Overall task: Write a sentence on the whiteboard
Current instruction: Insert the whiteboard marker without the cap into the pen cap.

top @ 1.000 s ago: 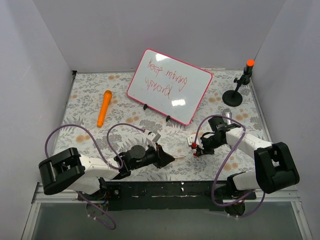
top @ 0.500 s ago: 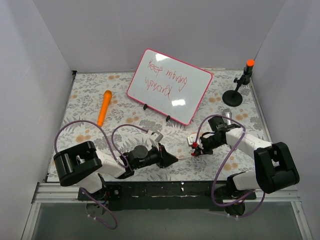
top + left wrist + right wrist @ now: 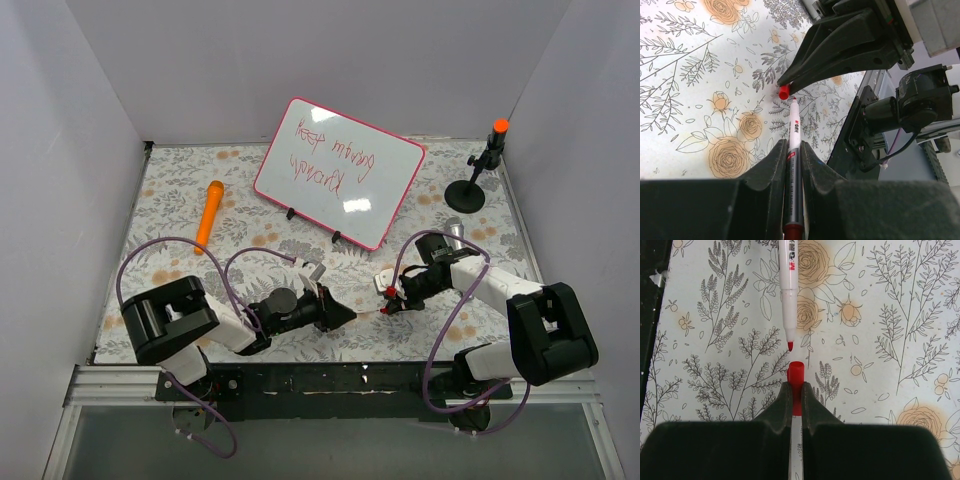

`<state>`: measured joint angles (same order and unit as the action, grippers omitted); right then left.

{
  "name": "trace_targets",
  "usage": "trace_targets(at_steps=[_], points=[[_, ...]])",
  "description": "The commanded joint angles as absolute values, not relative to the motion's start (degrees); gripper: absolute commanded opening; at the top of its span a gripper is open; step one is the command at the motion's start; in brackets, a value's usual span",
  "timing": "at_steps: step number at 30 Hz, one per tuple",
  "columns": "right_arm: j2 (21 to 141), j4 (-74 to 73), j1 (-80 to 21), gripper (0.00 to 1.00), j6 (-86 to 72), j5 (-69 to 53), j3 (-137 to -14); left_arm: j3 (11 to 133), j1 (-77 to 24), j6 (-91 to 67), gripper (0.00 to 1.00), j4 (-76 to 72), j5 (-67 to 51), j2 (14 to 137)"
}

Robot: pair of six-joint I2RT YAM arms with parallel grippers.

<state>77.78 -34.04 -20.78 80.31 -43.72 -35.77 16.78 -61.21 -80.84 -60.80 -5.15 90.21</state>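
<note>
Near edge of the floral table: my left gripper [image 3: 789, 150] is clamped tight around the barrel of the marker pen [image 3: 793, 135], its bare red tip pointing toward the right arm. My right gripper [image 3: 795, 390] pinches the red cap [image 3: 796, 374] between its closed fingers, with the cap's open mouth facing the pen. In the right wrist view the tip sits just short of the cap, in line with it and not touching. Seen from above, the two grippers meet nose to nose in front of the arm bases. The whiteboard [image 3: 385, 195] lies well apart from both of them, toward the back of the table, turned at an angle with its two black feet on the near side. The sentence [image 3: 325, 160] runs across it in two lines of thin red handwriting, too small for me to read. An orange pen-shaped object [image 3: 208, 216] lies to the board's left, and a black stand with an orange top [image 3: 480, 170] is in the back right corner.
</note>
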Motion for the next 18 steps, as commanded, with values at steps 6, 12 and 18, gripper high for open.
trace_targets(at_steps=[6,12,18], points=[[78.2,-35.4,-21.1,0.01,81.1,-46.3,-36.0,18.5,-60.6,-80.7,0.00,-63.7,-6.7,91.8],[78.2,-35.4,-21.2,0.01,80.9,-46.6,-36.2,19.2,-60.6,-80.6,0.00,-63.8,-7.2,93.0],[78.3,-35.4,-21.2,0.01,81.0,-46.6,-36.1,19.4,-60.3,-80.3,0.00,-63.5,-7.1,93.7]])
